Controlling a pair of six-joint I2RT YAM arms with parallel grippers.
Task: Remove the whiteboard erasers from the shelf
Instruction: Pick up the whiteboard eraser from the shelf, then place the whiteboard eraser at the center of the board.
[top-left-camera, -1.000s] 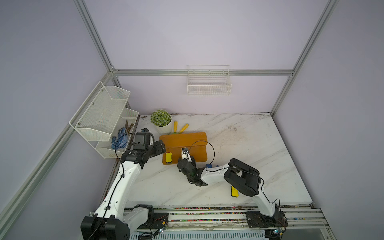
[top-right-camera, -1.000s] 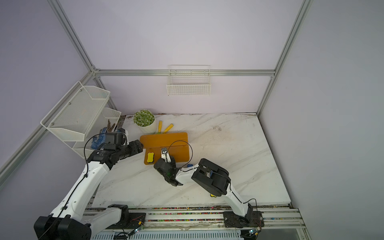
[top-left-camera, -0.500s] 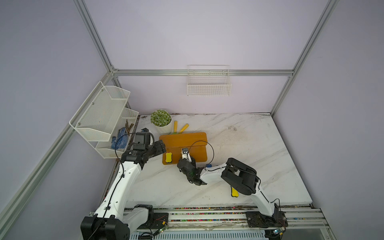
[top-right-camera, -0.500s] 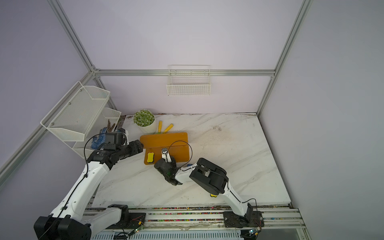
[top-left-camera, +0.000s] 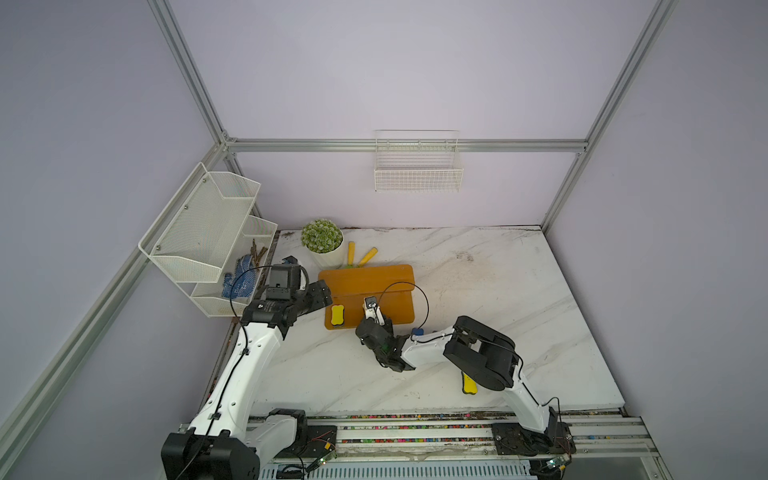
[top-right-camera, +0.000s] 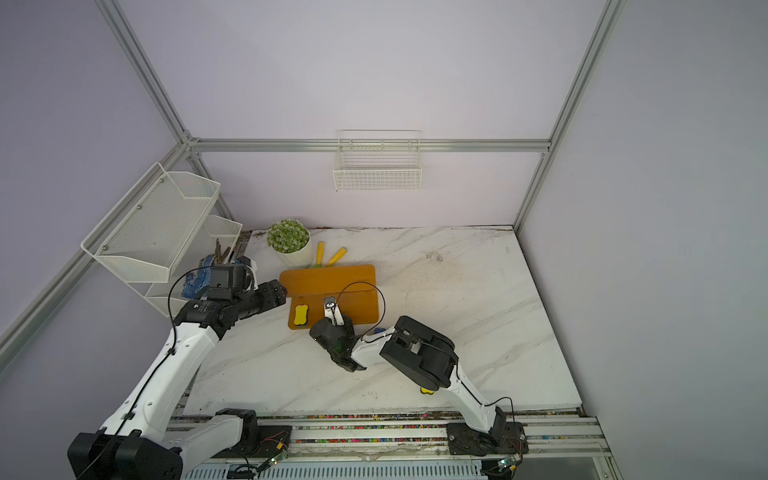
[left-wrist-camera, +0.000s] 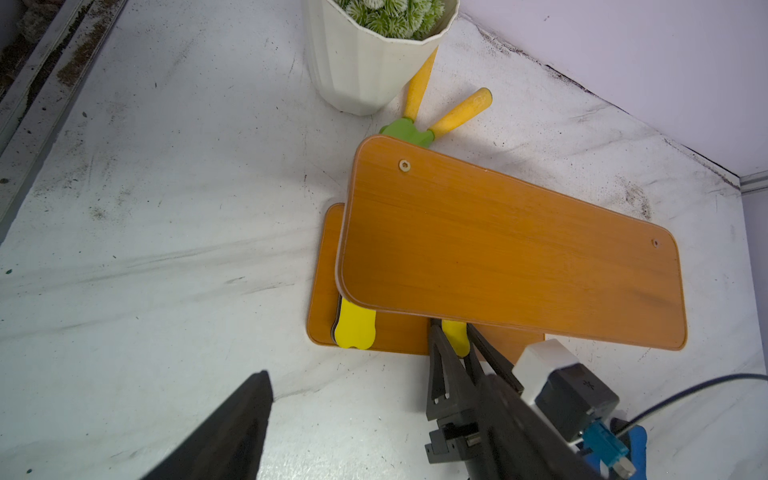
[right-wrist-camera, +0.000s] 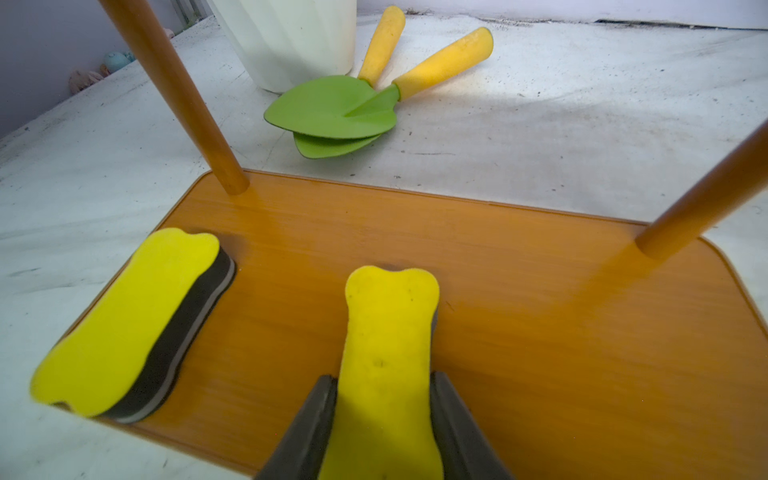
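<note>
One yellow eraser (right-wrist-camera: 390, 316) is lying on the bottom step of the shelf (right-wrist-camera: 519, 332). The right gripper (right-wrist-camera: 382, 376) is squeezing it from both sides. A second yellow eraser (right-wrist-camera: 124, 320) is sitting near that step's corner. The left gripper (top-left-camera: 322, 296) is hanging wide open beside the shelf, holding nothing.
</note>
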